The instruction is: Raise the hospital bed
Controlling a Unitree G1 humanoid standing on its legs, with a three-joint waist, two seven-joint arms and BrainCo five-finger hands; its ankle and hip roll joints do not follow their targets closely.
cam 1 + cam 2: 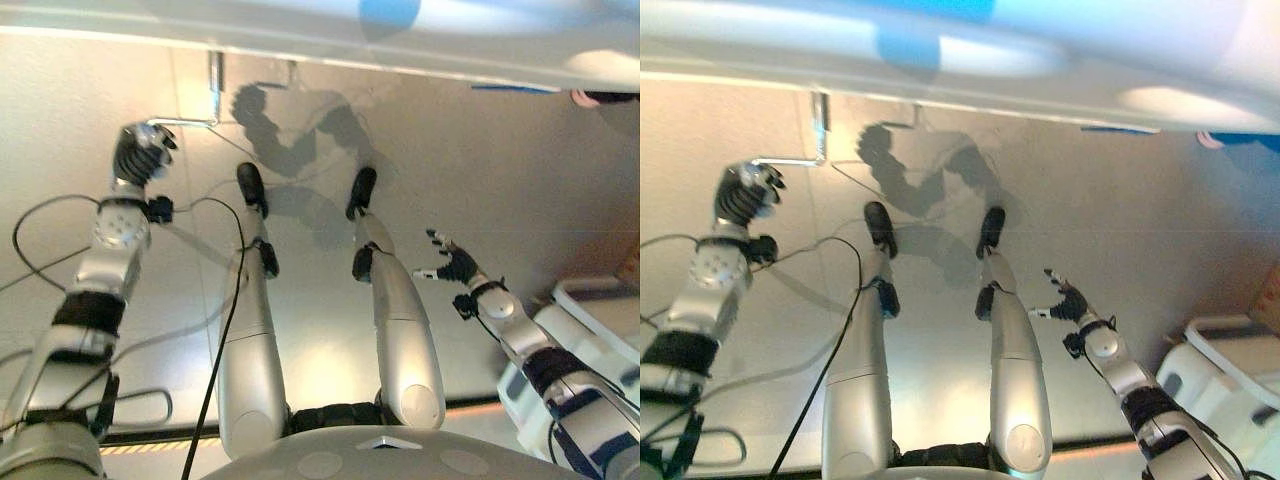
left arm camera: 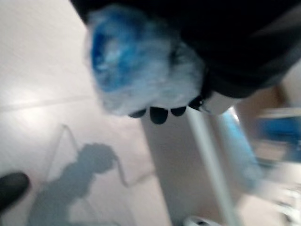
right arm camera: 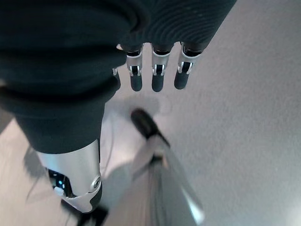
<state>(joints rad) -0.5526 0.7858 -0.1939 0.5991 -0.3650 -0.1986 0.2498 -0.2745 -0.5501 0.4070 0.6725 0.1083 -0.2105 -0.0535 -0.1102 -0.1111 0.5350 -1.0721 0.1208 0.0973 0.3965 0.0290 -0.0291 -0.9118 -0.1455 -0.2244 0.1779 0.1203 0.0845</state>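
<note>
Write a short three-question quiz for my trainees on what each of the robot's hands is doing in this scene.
1. Which hand has its fingers curled round the crank? A) left B) right C) neither
2. True or false: the right hand hangs over the floor with straight fingers, holding nothing.
3. Fill in: the crank hangs below the edge of the ____.

Key: 1. A, the left hand. 2. True. 3. bed.
</note>
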